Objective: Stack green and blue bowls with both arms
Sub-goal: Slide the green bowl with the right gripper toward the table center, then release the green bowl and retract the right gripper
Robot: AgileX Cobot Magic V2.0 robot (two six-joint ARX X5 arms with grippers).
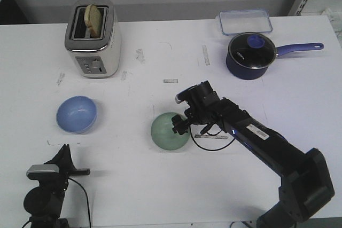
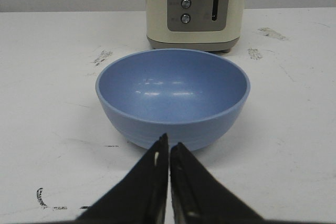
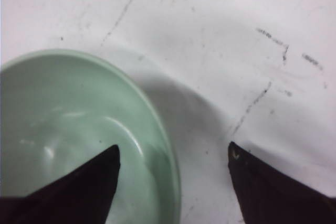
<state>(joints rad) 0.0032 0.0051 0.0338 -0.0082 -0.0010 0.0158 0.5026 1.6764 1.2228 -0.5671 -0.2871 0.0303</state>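
Observation:
The pale green bowl [image 1: 166,132] sits upright at the table's middle front; in the right wrist view [image 3: 68,129] its rim runs between my fingers. My right gripper [image 1: 180,125] is open, one finger over the bowl's inside, the other outside over the table, straddling the bowl's right rim. The light blue bowl [image 1: 77,114] sits upright at the left and is in the middle of the left wrist view [image 2: 172,93]. My left gripper [image 2: 169,148] is shut and empty, tips just short of the blue bowl's near wall; in the front view it [image 1: 64,150] is at the bottom left.
A cream toaster [image 1: 94,38] with a slice of bread stands at the back left, behind the blue bowl. A dark navy saucepan [image 1: 251,54] with a long handle and a clear lidded box [image 1: 245,22] are at the back right. A black cable [image 1: 211,143] trails beside the green bowl.

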